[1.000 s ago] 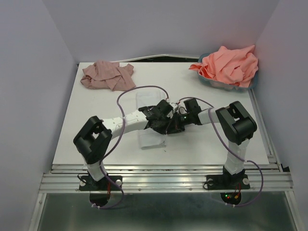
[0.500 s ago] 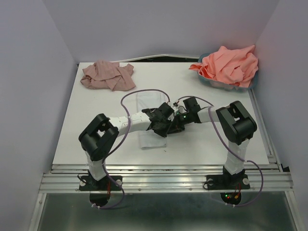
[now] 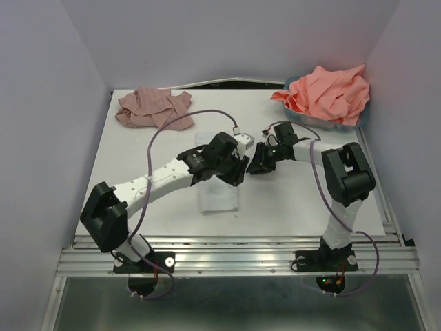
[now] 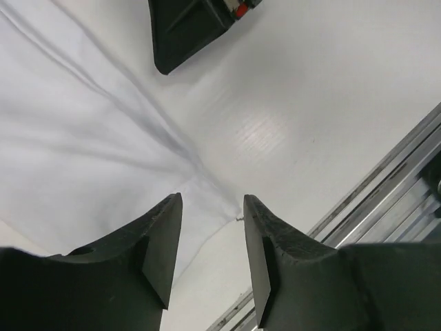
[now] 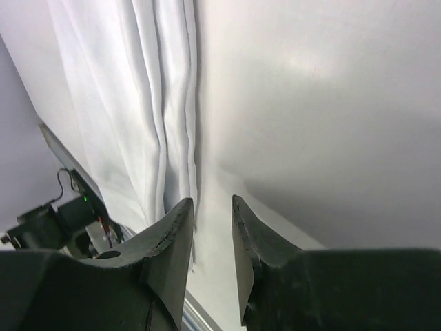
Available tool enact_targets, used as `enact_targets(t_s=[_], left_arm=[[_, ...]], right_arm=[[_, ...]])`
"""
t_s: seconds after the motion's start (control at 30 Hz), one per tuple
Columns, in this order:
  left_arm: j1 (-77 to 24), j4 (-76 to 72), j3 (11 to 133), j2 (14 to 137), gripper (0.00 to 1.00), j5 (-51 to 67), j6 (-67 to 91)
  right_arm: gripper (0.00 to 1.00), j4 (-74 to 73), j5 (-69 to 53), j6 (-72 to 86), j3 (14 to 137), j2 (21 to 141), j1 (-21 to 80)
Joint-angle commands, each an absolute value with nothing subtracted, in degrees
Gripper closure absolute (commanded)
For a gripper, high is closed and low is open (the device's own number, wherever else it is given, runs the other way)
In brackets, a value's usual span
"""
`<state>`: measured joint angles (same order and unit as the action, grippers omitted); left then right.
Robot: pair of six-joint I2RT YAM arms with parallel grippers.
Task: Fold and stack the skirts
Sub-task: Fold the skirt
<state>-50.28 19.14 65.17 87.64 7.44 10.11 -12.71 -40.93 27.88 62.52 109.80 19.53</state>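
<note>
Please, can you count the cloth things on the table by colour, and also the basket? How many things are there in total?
Pink skirt: 1
White skirt: 1
Coral cloth heap: 1 (I cannot tell how many pieces are in it)
Basket: 1
Total: 4

white skirt [image 3: 218, 198]: smooth cloth | mauve skirt [image 3: 153, 108]: crinkly cloth | table [image 3: 296, 201]: matt
</note>
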Motion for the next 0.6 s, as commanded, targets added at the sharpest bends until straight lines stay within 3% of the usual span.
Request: enact_targets(t_s=[0.0, 0.13, 0.27, 0.57], left_arm=[[-46.33, 17.4, 73.63, 86.3, 0.48, 4.49, 8.88], [-39.22, 23.52, 87.16, 99.88, 0.52, -4.27, 8.79], [-33.51, 28.65, 102.53, 111.95, 0.55, -4.05, 10.37], [-31.38, 23.12, 109.85, 120.67, 0.6, -8.35, 10.46]], right_arm=[[0.66, -11.87, -37.36, 27.16, 70.82, 111.08, 17.84], [0.67, -7.74, -35.42, 28.73, 77.51, 116.18, 17.84], [0.68, -4.67, -33.23, 29.44, 84.8, 123.64, 17.84], [0.69, 2.19, -31.82, 33.84, 93.69, 132.71, 17.84]])
